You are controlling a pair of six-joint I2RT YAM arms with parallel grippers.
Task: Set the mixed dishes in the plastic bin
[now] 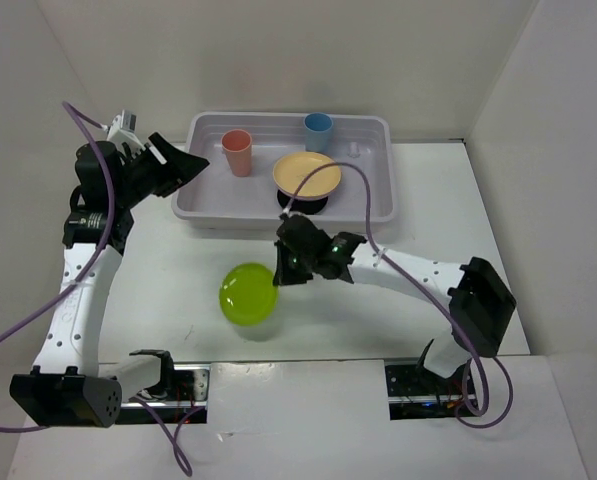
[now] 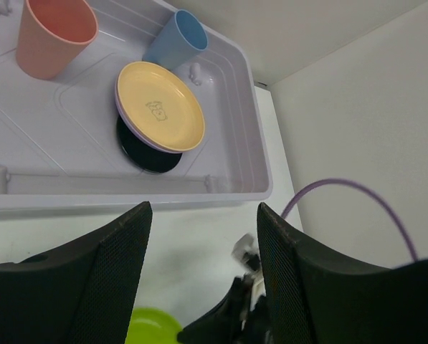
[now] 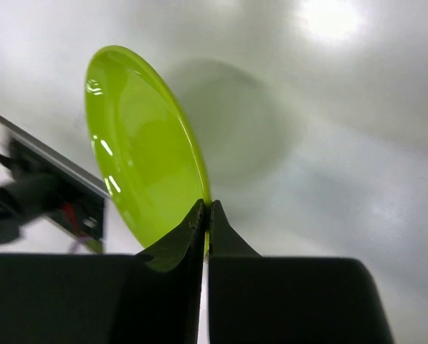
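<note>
The pale grey-lavender plastic bin (image 1: 203,200) stands at the back of the table. In it are a coral-red cup (image 1: 238,152), a blue cup (image 1: 318,130) and a pale yellow plate (image 1: 307,173) stacked on a lilac plate (image 2: 125,118) and a small black plate (image 1: 305,205). My right gripper (image 1: 281,268) is shut on the rim of the lime green plate (image 1: 248,293) and holds it above the table, in front of the bin. The plate is in the left half of the right wrist view (image 3: 138,150). My left gripper (image 1: 191,165) is open and empty at the bin's left end.
White walls close in the table at the back and both sides. A purple cable (image 1: 363,205) loops from the right arm over the bin's front right. The bin's left half (image 2: 49,136) holds only the coral-red cup.
</note>
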